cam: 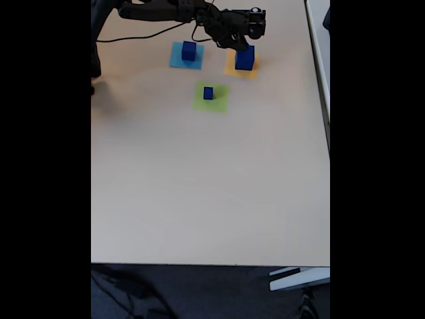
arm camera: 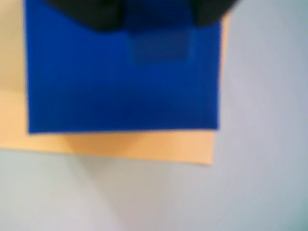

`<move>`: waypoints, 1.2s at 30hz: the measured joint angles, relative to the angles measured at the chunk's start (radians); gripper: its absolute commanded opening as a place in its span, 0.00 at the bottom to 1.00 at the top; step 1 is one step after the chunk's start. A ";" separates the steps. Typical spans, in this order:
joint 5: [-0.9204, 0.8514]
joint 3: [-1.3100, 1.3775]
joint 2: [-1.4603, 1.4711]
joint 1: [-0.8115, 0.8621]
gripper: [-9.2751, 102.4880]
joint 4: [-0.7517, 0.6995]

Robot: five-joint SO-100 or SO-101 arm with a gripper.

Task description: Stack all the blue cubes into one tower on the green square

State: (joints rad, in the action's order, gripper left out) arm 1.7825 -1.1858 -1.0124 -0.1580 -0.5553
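Observation:
In the wrist view a large blue cube (arm camera: 122, 82) stands close below the camera on the flat orange-yellow square (arm camera: 144, 147). The dark fingers (arm camera: 91, 14) of my gripper (arm camera: 159, 21) reach its top edge, and their hold is hidden by blur. The fixed view shows my gripper (cam: 244, 45) right over this blue cube (cam: 245, 58). A second blue cube (cam: 189, 51) sits on the light-blue square (cam: 176, 61). On the green square (cam: 219, 101) stands a small blue cube (cam: 208, 93).
The arm (cam: 179, 10) and its cable (cam: 143, 34) stretch along the far edge of the pale table (cam: 212, 186). The table's right edge (cam: 328, 166) runs well away from the squares.

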 measured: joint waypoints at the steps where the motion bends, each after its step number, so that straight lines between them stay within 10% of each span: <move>1: 0.000 0.000 0.000 0.000 0.10 0.000; 36: 0.032 -0.038 0.000 -0.005 0.14 0.000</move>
State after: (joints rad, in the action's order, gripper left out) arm 1.8147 -1.2241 -1.0124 -0.1626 -0.5553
